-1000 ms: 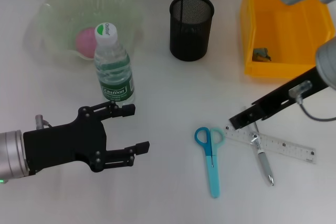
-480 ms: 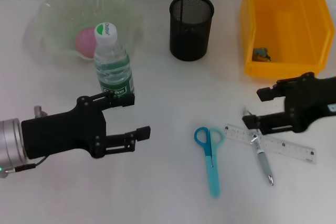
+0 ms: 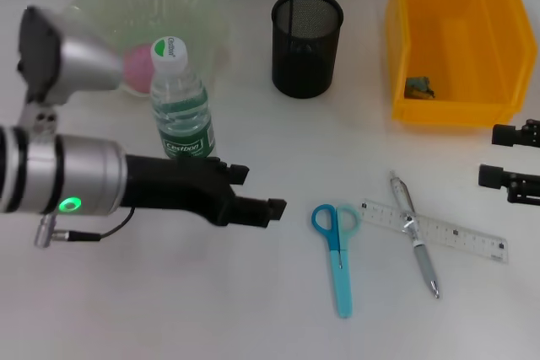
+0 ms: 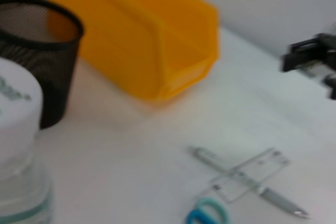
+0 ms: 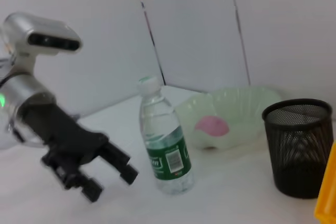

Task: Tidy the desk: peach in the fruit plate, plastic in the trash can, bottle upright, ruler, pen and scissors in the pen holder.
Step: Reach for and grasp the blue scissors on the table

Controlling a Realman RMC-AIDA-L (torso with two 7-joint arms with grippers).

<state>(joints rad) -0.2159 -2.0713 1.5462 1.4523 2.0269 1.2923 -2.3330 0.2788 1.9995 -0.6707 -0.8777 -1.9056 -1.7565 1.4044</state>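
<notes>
Head view: left gripper [image 3: 256, 191] hangs spread and empty just beside the upright bottle [image 3: 180, 100], scissors [image 3: 337, 246] a short reach beyond its fingertips, ruler [image 3: 439, 230] and pen [image 3: 415, 234] crossed farther on; right gripper [image 3: 509, 158], spread too, sits near the ruler's far end. Left wrist view: pen holder [image 4: 37, 51] and trash can [image 4: 142, 35] lie ahead. Right wrist view: peach [image 5: 212, 126] already in fruit plate [image 5: 241, 109]; risk judged: the left forearm swinging could topple the bottle.
</notes>
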